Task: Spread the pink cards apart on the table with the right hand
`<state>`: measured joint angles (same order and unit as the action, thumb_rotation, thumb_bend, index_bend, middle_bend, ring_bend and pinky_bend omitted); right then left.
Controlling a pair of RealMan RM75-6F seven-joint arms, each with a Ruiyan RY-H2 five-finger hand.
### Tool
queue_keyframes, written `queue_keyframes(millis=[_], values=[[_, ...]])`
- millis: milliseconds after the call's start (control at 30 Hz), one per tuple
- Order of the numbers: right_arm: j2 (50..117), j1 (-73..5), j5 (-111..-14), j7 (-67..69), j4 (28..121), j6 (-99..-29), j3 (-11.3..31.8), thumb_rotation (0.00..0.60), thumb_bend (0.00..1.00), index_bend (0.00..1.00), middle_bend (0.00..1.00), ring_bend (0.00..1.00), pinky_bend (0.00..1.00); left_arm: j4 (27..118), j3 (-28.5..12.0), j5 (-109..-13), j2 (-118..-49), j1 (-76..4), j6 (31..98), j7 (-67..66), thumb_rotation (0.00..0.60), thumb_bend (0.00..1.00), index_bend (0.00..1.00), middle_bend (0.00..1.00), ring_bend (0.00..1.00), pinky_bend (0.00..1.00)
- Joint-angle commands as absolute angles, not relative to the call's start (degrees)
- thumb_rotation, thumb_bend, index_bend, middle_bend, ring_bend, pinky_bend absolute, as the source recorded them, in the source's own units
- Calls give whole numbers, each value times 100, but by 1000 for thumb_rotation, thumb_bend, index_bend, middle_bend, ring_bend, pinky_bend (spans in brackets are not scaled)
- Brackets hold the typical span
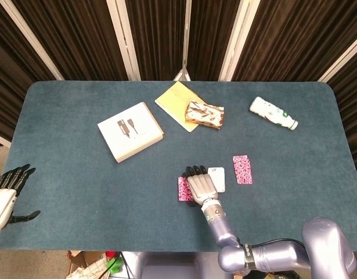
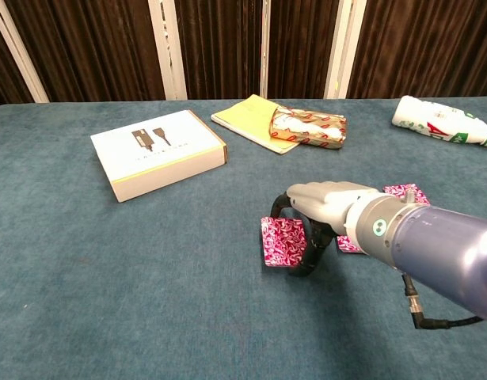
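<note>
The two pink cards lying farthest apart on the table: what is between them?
In the head view, the right robot hand and a third pink card lie between the left pink card and the right pink card.

I see teal desk (image 1: 68, 174); pink cards (image 2: 283, 241) with white swirl pattern; one card (image 1: 216, 179) shows glare; yellow notepad (image 1: 173, 102); silver robot hand (image 1: 201, 186) with black fingers (image 1: 193, 171).
</note>
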<state>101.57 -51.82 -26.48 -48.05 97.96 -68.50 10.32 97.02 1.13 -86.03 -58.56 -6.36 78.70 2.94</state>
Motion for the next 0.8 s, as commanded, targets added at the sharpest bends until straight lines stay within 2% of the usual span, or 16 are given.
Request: queue_keyframes(millis=[33, 100, 167, 333, 600, 800], values=[[10104, -5214, -2523, -4934, 9876, -6799, 981, 600, 306, 86, 0, 0, 0, 9701, 106, -8591, -5859, -638, 7868, 291, 600, 0, 0, 0, 0, 0], [10074, -5236, -2475, -4994, 9944, -6795, 979, 600, 302, 22, 0, 0, 0, 9702, 105, -8580, -5860, -638, 7863, 277, 600, 0, 0, 0, 0, 0], [10051, -5252, -2436, -5034, 10007, -6794, 977, 600, 292, 0, 0, 0, 0, 9706, 107, -8572, -5858, -638, 7858, 261, 600, 0, 0, 0, 0, 0], [10005, -5317, -2307, -5192, 10139, -6814, 957, 600, 240, 0, 0, 0, 0, 9715, 105, -8570, -5857, -632, 7871, 249, 600, 0, 0, 0, 0, 0], [9953, -5344, -2286, -5256, 10278, -6941, 950, 600, 239, 0, 0, 0, 0, 9707, 98, -8567, -5853, -631, 7880, 270, 600, 0, 0, 0, 0, 0], [9578, -5218, -2794, -5179, 10531, -7173, 802, 600, 239, 0, 0, 0, 0, 9685, 91, -8557, -5852, -626, 7890, 293, 600, 0, 0, 0, 0, 0]])
